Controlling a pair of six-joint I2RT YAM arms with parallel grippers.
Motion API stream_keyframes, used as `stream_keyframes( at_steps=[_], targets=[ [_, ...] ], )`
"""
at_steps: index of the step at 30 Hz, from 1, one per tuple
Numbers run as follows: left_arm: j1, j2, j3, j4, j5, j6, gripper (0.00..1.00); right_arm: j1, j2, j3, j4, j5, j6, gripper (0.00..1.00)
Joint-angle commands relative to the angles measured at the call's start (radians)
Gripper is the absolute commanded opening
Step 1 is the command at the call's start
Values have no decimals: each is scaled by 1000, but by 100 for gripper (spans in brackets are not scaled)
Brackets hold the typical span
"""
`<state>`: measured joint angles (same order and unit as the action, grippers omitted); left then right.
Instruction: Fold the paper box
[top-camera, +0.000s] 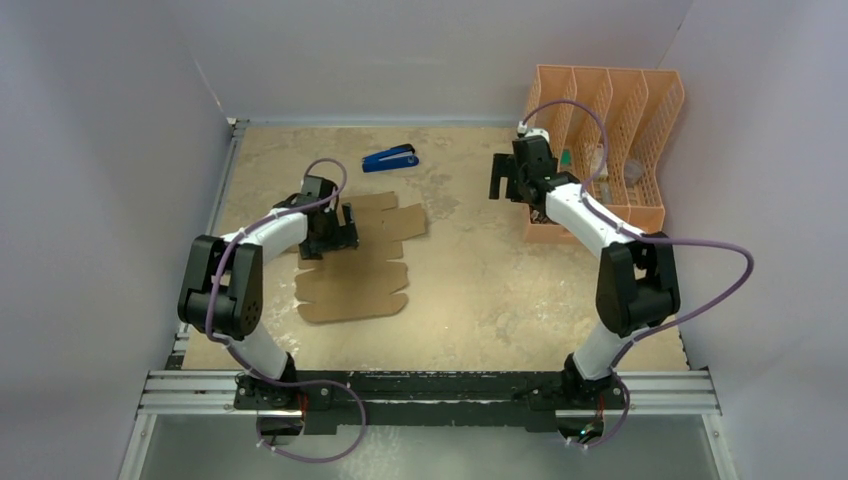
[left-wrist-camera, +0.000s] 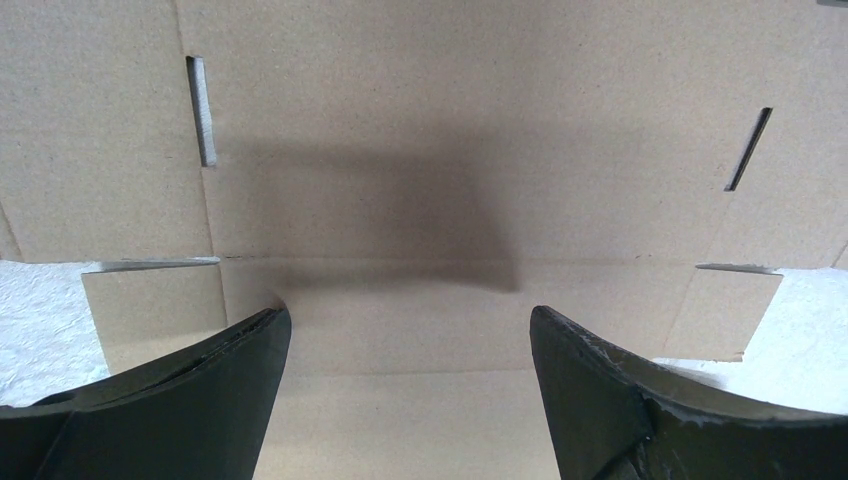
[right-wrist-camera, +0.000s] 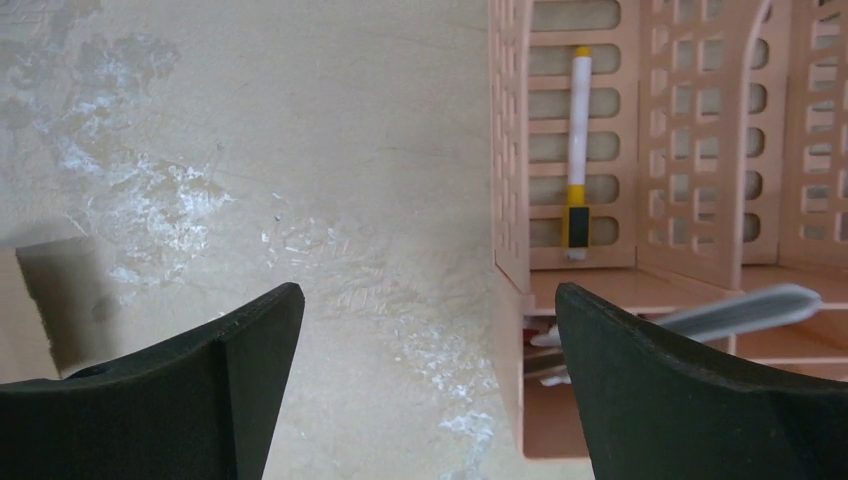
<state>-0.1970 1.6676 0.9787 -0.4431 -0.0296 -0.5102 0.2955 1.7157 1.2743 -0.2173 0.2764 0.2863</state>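
Here the paper box (top-camera: 355, 270) is one flat brown cardboard sheet, not yet folded, lying on the table (top-camera: 480, 290) left of centre. Its length seems to run from the far side toward the arm bases, slightly skewed. The left gripper (top-camera: 335, 232) hangs directly over the far half of the sheet, its fingers spread wide and holding nothing. In its wrist view a crease runs crosswise between the two fingertips, with two narrow slits cut beyond it, one on each side. So the sheet lies straight below this gripper, which is by far the nearer one. The right gripper (top-camera: 510, 180) is well apart, off to the right beside the orange file organizer (top-camera: 640, 110), also wide open and empty. There is one organizer, with one white-and-yellow pen (right-wrist-camera: 578, 150) seen in it, and one blue stapler (top-camera: 390, 158) beyond the sheet.
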Motion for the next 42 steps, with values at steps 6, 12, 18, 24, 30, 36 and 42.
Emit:
stream_keyframes(
  at_steps=[6, 12, 18, 24, 30, 36, 42],
  targets=[
    [-73, 50, -32, 103, 151, -53, 90, -3, -196, -93, 72, -267, -31, 99],
    [-172, 10, -99, 193, 191, -168, 90, -1, -244, -194, 138, -501, 66, 99],
    [-238, -82, -156, 267, 219, -280, 90, 3, -242, -288, 202, -571, 134, 99],
    [-218, -205, -62, 91, 149, -178, 91, 3, -200, -265, 164, -553, 92, 99],
    [26, -299, -10, -60, 158, -44, 95, 3, -160, -222, 159, -562, 73, 99],
    [242, -303, -12, -136, 198, 56, 95, 3, -145, -216, 168, -603, 67, 99],
    [315, -205, -23, -106, 291, 75, 94, 3, -163, -242, 189, -653, 75, 99]
  ],
)
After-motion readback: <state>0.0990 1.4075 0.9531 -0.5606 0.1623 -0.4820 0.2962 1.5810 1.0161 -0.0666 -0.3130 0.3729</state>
